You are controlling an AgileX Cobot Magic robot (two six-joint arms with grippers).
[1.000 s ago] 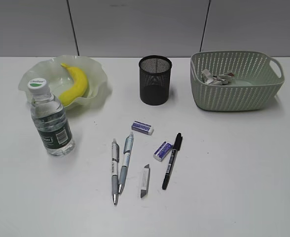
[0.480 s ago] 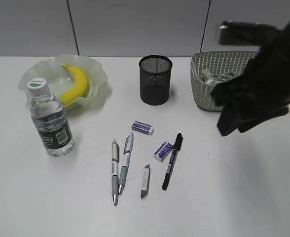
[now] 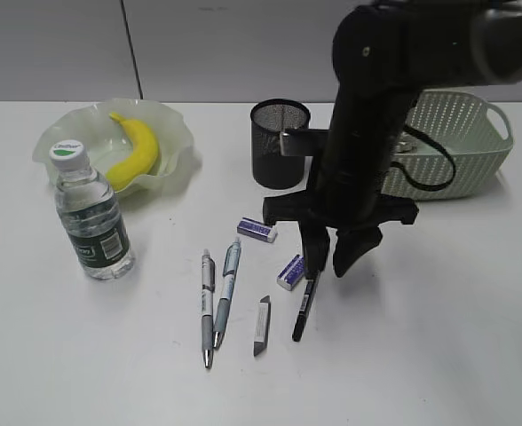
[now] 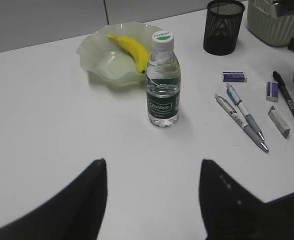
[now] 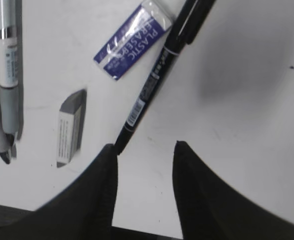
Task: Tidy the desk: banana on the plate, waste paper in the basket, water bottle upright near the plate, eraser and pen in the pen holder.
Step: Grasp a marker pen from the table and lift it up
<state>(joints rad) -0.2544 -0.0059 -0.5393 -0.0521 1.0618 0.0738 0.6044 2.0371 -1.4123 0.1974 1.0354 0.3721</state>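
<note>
Moved: since a second ago my right arm has swung in from the basket [image 3: 474, 142] side, over the black pen [image 5: 154, 80].
Writing: eraser [image 5: 132, 41] reads "PLASTIC ERASER"; water bottle [image 4: 162, 82] label "CestBon".
Right hand [image 5: 144, 172]: fingers apart, empty, one tip at the pen's end.
Left hand [image 4: 152, 192]: open, empty, above the table [image 4: 47, 115].
Banana [image 3: 137, 146]: on the plate [image 3: 177, 160].
</note>
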